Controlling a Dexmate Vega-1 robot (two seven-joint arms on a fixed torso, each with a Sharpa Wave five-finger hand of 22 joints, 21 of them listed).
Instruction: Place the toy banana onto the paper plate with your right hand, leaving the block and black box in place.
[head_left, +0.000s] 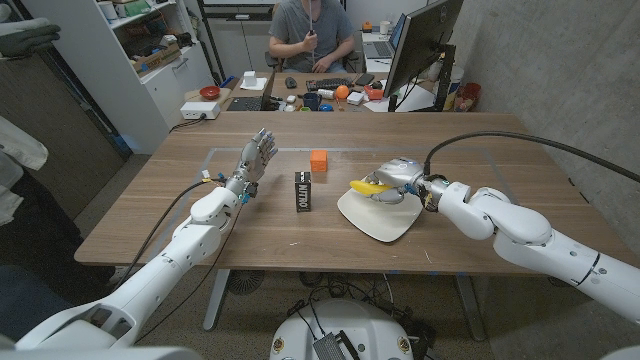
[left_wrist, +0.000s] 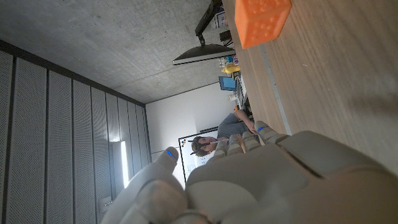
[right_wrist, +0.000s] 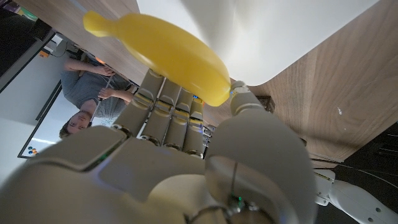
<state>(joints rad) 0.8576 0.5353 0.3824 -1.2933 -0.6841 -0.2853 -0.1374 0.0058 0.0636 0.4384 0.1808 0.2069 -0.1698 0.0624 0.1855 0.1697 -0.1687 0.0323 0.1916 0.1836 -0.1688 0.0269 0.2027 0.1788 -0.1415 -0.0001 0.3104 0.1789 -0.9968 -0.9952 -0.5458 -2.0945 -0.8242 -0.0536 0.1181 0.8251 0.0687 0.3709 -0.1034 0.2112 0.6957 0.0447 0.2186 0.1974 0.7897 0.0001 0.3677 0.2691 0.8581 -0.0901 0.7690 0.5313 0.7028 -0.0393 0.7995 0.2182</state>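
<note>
My right hand holds the yellow toy banana just above the far part of the white paper plate. In the right wrist view the banana sits pinched against my fingers, with the plate beyond it. The black box stands upright left of the plate. An orange block sits behind the box, and the block shows again on the wood in the left wrist view. My left hand is held above the table left of the box, fingers apart, holding nothing.
A person sits at a cluttered desk behind the table, beside a monitor. Shelving stands at the far left. Bare wood lies to the right of the plate.
</note>
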